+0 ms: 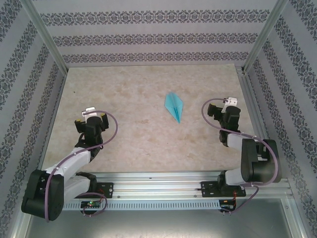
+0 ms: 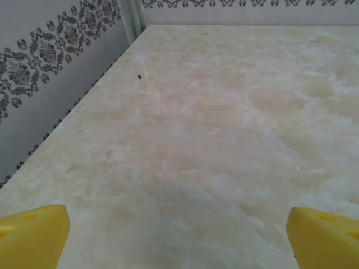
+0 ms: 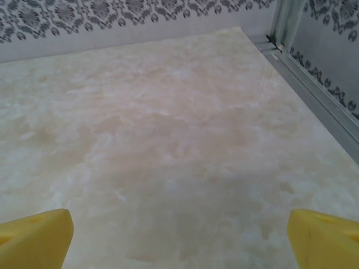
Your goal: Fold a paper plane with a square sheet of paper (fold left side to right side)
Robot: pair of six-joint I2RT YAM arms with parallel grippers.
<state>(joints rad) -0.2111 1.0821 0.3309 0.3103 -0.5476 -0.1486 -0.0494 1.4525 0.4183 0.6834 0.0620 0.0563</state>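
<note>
Top view: nearest is the metal rail (image 1: 158,191) at the near edge, both arm bases bolted on it. Left arm (image 1: 59,173) bends up the left side, right arm (image 1: 252,158) up the right side. Left gripper (image 1: 92,119) sits over the left part of the desk (image 1: 133,144), jaws spread wide, nothing between them. Right gripper (image 1: 224,111) sits over the right part, near the right wall frame, jaws spread too, holding nothing. Paper plane (image 1: 174,105) lies flat on the desk, right of centre, between the two grippers, closer to the right one, touching neither. It is a turquoise, slim dart shape with visible creases, pointed tip toward the near edge, wider end toward the back wall. Patterned wallpaper (image 1: 148,34) covers the walls around.

Left wrist view: left gripper (image 2: 179,246) is low over the bare marbled desk (image 2: 213,140). Yellow fingers (image 2: 33,238) sit at both bottom corners, far apart, so jaws are spread with nothing pinched. Small dark speck (image 2: 138,75) is on the desk near the left wall.

Right wrist view: right gripper (image 3: 179,244) has yellow fingers (image 3: 36,238) in both bottom corners, jaws spread wide, only bare desk (image 3: 168,129) in the gap. Metal frame post (image 3: 283,22) stands at the far right corner, wallpaper behind it.
</note>
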